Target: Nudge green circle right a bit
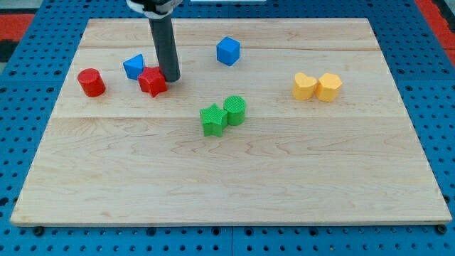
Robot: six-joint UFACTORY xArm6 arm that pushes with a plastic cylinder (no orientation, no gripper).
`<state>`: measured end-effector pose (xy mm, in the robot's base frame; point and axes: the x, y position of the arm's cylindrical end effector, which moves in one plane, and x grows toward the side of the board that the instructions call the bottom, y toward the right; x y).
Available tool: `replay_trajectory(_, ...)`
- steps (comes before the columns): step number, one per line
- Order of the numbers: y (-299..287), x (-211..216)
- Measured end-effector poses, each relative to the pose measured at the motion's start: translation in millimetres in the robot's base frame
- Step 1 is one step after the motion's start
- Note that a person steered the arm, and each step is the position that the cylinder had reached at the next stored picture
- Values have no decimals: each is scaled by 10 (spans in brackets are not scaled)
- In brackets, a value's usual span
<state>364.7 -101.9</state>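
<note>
The green circle [236,109] sits near the board's middle, touching a green star [212,119] on its left. My tip [171,78] rests on the board at the upper left, right beside a red star [152,82] and well left of and above the green circle.
A red cylinder [91,82] and a blue block [134,67] lie left of the tip. A blue cube [228,51] sits at the top middle. Two yellow blocks [305,86] [328,87] touch each other at the right. The wooden board [227,178] lies on a blue pegboard.
</note>
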Motion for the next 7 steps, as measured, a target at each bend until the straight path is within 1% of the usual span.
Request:
replay_trajectory(1,-17,51)
replay_trajectory(2,-371,158)
replay_trajectory(3,-477,327)
replay_trajectory(4,123,431)
replay_trajectory(5,391,459)
replay_trajectory(7,463,459)
